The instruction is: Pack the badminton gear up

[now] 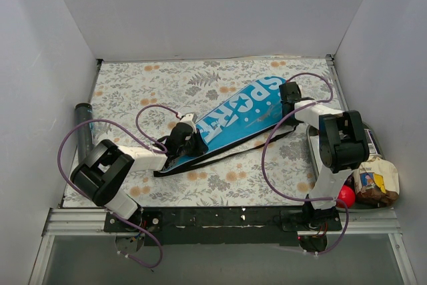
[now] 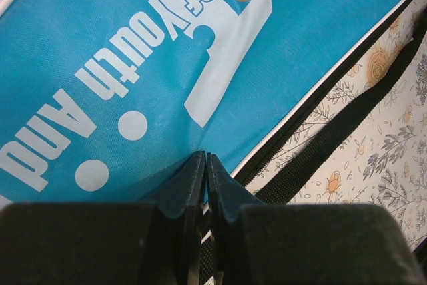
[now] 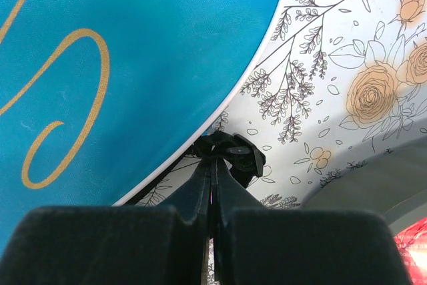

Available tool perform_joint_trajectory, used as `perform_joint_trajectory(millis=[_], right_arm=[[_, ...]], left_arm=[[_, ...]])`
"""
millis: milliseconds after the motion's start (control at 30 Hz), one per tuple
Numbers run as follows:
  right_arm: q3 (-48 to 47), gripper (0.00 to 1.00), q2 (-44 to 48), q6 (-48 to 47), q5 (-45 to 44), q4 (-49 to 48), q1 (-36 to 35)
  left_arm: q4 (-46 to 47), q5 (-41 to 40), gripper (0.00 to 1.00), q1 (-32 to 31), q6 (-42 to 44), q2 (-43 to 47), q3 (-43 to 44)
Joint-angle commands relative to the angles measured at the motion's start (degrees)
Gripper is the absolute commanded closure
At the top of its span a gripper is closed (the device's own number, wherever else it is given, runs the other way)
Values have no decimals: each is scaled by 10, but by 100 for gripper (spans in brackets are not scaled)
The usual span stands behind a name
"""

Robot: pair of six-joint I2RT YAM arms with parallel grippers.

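Note:
The long blue cover lettered "SPORT" lies diagonally across the floral table. It fills most of the left wrist view and the right wrist view. My left gripper is at its narrow near-left end, shut on the cover's edge fabric. My right gripper is at its wide far-right end, shut on a black strap loop at the cover's rim. The black tube lies at the table's left edge. No rackets or shuttlecocks are in view.
The cover's black strap trails along its near side. A red ball and food packets sit at the right edge beside my right arm. White walls close in the left, back and right sides.

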State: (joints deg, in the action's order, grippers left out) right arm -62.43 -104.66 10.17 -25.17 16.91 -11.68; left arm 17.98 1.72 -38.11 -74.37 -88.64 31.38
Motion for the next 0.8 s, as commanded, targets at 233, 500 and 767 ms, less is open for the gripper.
perform_joint_trajectory(millis=[233, 500, 767], right_arm=[[59, 99, -30, -6, 96, 18, -13], [100, 99, 33, -13, 126, 25, -80], [133, 99, 145, -31, 218, 44, -125]], left_arm=[[-44, 0, 95, -2, 13, 7, -4], [-49, 10, 95, -2, 18, 12, -5], [-62, 0, 95, -2, 20, 61, -42]])
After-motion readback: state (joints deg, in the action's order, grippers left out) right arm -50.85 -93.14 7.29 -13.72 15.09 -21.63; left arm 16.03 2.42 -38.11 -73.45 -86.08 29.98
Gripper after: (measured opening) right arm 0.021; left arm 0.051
